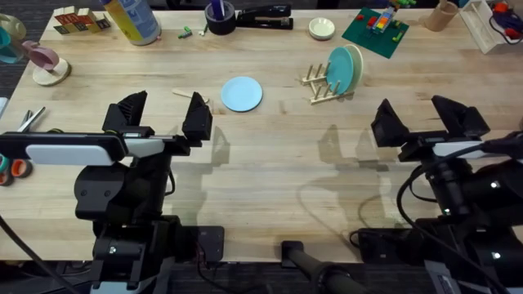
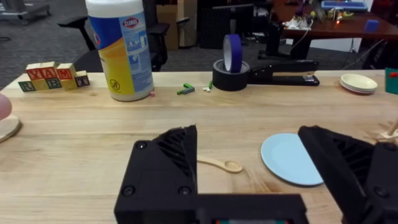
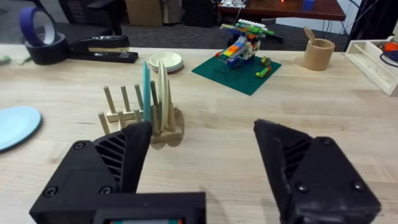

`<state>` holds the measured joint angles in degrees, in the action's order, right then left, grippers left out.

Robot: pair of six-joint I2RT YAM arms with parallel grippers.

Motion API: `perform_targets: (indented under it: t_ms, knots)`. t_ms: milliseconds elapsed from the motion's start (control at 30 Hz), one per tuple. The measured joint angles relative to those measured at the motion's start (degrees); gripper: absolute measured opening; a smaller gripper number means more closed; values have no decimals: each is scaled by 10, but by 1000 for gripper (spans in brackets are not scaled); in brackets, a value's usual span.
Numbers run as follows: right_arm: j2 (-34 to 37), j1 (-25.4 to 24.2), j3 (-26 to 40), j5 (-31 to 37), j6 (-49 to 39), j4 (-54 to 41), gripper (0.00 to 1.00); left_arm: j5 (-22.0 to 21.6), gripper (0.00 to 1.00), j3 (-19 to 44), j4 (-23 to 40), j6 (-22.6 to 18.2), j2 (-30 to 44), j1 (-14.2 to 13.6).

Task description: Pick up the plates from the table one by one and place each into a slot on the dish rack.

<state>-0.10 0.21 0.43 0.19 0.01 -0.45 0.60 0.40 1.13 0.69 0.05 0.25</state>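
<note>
Light blue plate point(image 1: 242, 93) lies flat on the table point(image 1: 270, 163), just far and right of the left gripper point(image 1: 162, 117); a wooden spoon point(image 1: 189, 95) sits between them. Left arm is the nearer one, held low and level, jaws apart and empty. Teal plate point(image 1: 340, 69) and cream-green plate point(image 1: 355, 65) stand on edge in the dish rack point(image 1: 325, 85), far right. Right gripper point(image 1: 426, 119) hovers near the rack, jaws apart, empty

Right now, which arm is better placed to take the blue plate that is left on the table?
Probably the left. The left gripper is open and close to the blue plate. The right gripper is farther away, beyond the rack.
</note>
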Motion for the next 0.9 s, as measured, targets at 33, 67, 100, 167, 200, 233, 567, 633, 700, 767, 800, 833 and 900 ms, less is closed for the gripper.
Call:
perform_targets:
  t_ms: [33, 67, 100, 167, 200, 233, 567, 633, 700, 767, 800, 833, 900]
  knots:
    - [0, 0, 0, 0, 0, 0, 992, 0, 992, 0, 0, 0, 0, 0]
    - [0, 0, 0, 0, 1, 0, 992, 0, 992, 0, 0, 0, 0, 0]
    - [0, 0, 0, 0, 2, -2, 992, 0, 993, 0, 0, 0, 0, 0]
    - [0, 0, 0, 0, 2, -2, 992, 0, 993, 0, 0, 0, 0, 0]
    - [0, 0, 0, 0, 2, -2, 992, 0, 993, 0, 0, 0, 0, 0]
    - [0, 0, 0, 0, 2, -3, 992, 0, 993, 0, 0, 0, 0, 0]
    - [0, 0, 0, 1, 2, -3, 992, 0, 993, 0, 0, 0, 0, 0]
    - [0, 0, 0, 2, 2, -3, 992, 0, 992, 0, 0, 0, 0, 0]
    - [0, 0, 0, 2, 2, -3, 992, 0, 993, 0, 0, 0, 0, 0]
    - [0, 0, 0, 0, 3, -3, 992, 0, 992, 0, 0, 2, 0, 0]
    - [0, 0, 1, 0, 6, -5, 992, 0, 993, 0, 0, 4, 0, 0]
    - [0, 0, 2, 0, 10, -8, 992, 0, 993, 0, 0, 4, 0, 0]
    - [1, 0, 7, 0, 15, -26, 992, 0, 992, 0, 0, 6, 0, 0]
